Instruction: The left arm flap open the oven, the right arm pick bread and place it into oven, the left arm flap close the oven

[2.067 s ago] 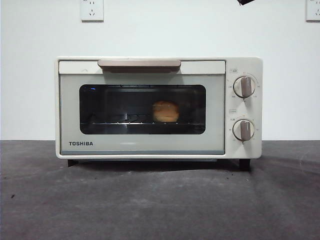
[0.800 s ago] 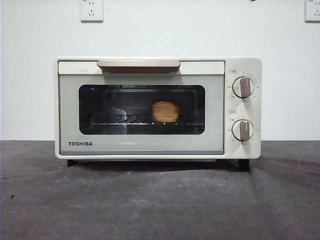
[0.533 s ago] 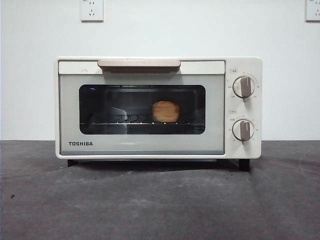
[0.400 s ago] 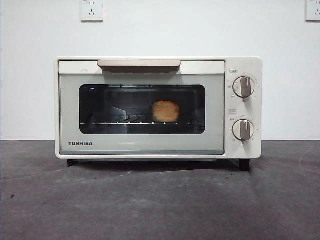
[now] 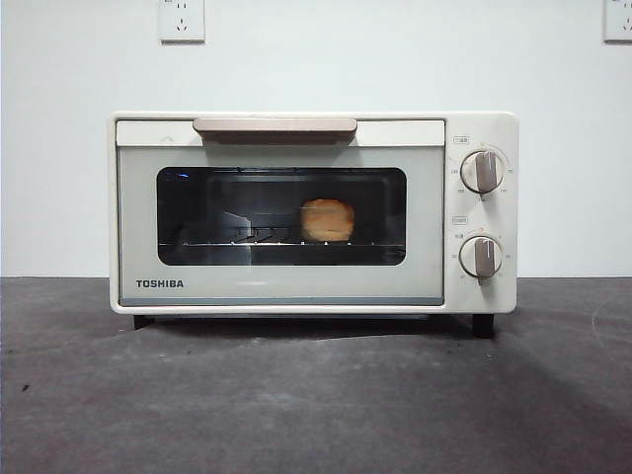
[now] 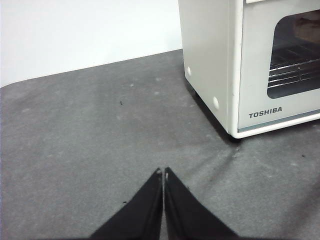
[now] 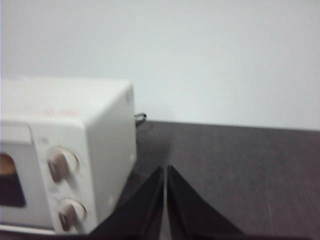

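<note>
Nearest lies the dark grey, felt-like table surface [image 5: 316,395], bare in front of the appliance; over its left part hangs the tapering, pointed black left gripper [image 6: 163,172], its two jaws pressed together with only a thin seam between them and nothing held, well apart from the oven's left front corner; over the right part hangs the tapering, pointed black right gripper [image 7: 165,171], its jaws likewise closed tip to tip and empty, well clear of the oven's right side wall; neither gripper shows in the front view.

Farther back stands the cream-white boxy TOSHIBA toaster oven [image 5: 281,286] on short dark feet; its door with the dark glass window [image 5: 237,197] is shut flush, the tan bar handle [image 5: 275,126] lying level along the top edge; two beige knobs [image 5: 481,171] sit one above the other on the right panel.

Behind the glass, the lumpy golden-orange bread loaf [image 5: 327,220] rests on the wire rack [image 5: 227,240], right of the window's middle, seen end-on.

Farthest is the plain white wall [image 5: 395,59], with a white socket plate [image 5: 182,20] high on the left and another at the top right corner.
</note>
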Action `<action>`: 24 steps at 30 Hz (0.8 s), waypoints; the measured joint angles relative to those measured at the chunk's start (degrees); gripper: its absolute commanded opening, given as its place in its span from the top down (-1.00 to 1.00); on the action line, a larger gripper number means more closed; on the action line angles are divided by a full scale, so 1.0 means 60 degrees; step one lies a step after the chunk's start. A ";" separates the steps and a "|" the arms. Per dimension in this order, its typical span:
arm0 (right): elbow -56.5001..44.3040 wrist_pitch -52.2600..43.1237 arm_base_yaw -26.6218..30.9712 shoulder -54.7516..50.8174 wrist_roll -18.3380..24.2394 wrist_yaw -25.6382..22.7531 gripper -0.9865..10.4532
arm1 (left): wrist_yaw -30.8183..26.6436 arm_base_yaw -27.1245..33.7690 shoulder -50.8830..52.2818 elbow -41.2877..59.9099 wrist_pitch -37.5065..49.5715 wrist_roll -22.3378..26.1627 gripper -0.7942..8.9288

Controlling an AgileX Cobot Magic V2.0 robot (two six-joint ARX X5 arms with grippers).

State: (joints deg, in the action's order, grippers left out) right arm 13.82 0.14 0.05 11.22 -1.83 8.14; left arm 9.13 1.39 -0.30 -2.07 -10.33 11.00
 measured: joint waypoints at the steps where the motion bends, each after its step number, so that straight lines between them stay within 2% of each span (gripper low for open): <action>1: -0.0266 -0.0051 0.0000 -0.0200 0.0000 -0.0149 0.82 | 0.0000 0.0000 -0.0004 0.0000 0.0000 0.0000 0.80; 6: -0.1195 -0.0073 0.0000 -0.0998 0.0015 -0.0579 0.82 | 0.0000 0.0000 -0.0004 0.0000 0.0000 0.0000 0.80; 11: -0.1789 -0.0076 0.0000 -0.1552 0.0004 -0.0637 0.82 | 0.0000 0.0000 0.0000 0.0000 0.0000 0.0000 0.80; 17: -0.2131 -0.0051 0.0000 -0.1821 -0.0055 -0.0645 0.82 | 0.0000 0.0000 -0.0004 0.0000 0.0000 0.0000 0.80; 24: -0.2153 0.0838 0.0000 -0.1821 -0.0098 -0.0648 0.82 | 0.0000 0.0000 -0.0004 0.0000 0.0000 0.0000 0.80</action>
State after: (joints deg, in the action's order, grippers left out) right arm 0.91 5.17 0.05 0.30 -2.42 4.25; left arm 9.13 1.39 -0.32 -2.07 -10.33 11.00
